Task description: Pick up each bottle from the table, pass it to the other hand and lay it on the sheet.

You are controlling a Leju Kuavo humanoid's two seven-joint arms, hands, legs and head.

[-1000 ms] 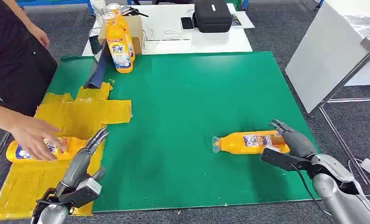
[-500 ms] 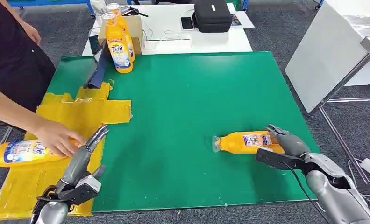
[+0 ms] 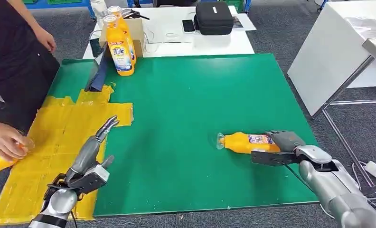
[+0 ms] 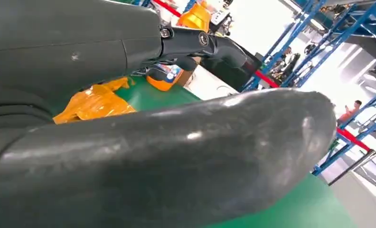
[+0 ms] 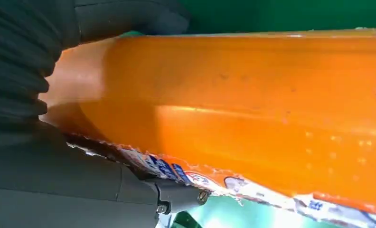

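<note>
Right robot hand (image 3: pixel 276 148) wraps lying orange plastic detergent bottle (image 3: pixel 245 142) on green table (image 3: pixel 186 104); squeeze firm mid-body before lifting. Left robot hand (image 3: pixel 92 156) spread, empty.

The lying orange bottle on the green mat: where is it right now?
In the head view the lying orange bottle is on the right side of the green mat, cap pointing left, with the right hand wrapped around its base end.
</note>
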